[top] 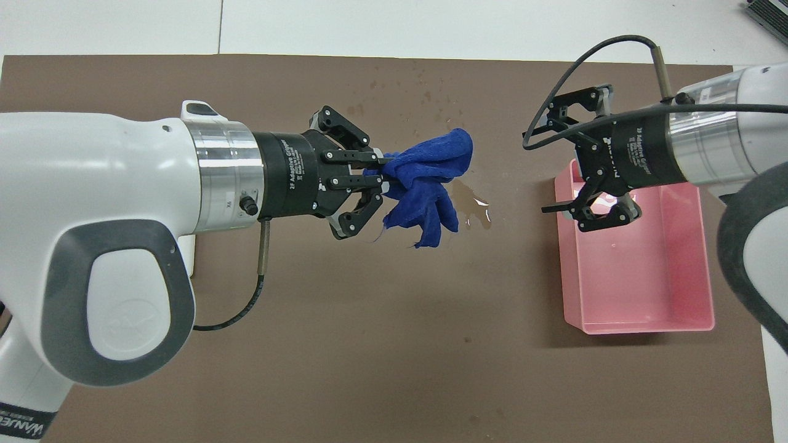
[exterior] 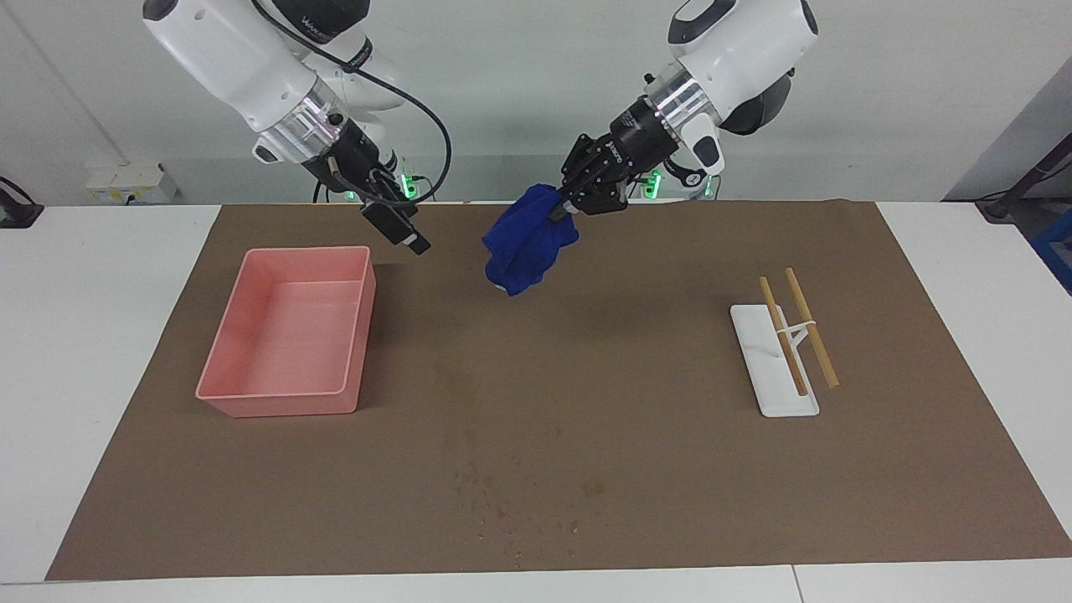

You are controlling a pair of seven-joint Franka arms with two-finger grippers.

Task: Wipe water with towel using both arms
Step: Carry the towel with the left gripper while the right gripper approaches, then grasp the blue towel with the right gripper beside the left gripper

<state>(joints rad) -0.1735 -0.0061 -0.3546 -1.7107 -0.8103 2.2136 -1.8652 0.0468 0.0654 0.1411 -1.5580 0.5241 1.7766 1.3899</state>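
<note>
My left gripper [exterior: 559,213] is shut on a bunched blue towel [exterior: 523,243] and holds it in the air over the brown mat [exterior: 628,377]. In the overhead view the towel [top: 431,184] hangs from the left gripper [top: 378,175] beside a shiny puddle of water [top: 473,208]. More small damp spots [top: 431,95] lie farther out; they show faintly in the facing view [exterior: 502,502]. My right gripper [exterior: 402,230] is open and empty, raised by the pink bin's corner that is toward the towel, pointing at the towel [top: 542,169].
A pink empty bin [exterior: 251,398] sits on the mat toward the right arm's end [top: 640,326]. A white stand with two wooden sticks [exterior: 775,360] sits toward the left arm's end.
</note>
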